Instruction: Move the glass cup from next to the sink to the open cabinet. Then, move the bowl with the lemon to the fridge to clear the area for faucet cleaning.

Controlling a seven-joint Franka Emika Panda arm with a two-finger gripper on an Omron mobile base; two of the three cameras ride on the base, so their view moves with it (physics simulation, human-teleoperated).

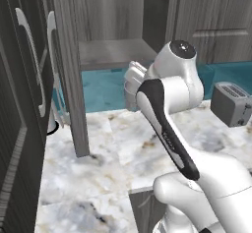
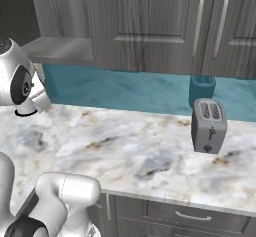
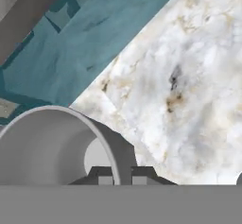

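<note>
Here the gripper (image 3: pixel 122 176) pinches the rim wall of the glass cup (image 3: pixel 52 142) — one finger inside, one outside — above the marble counter (image 3: pixel 189 86) by the teal backsplash (image 1: pixel 106 87). The open cabinet (image 1: pixel 110 50) stands above; a toaster (image 2: pixel 209 125) sits well apart.

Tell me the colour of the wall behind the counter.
Teal blue backsplash, slightly mottled; the right base view shows it best.
</note>
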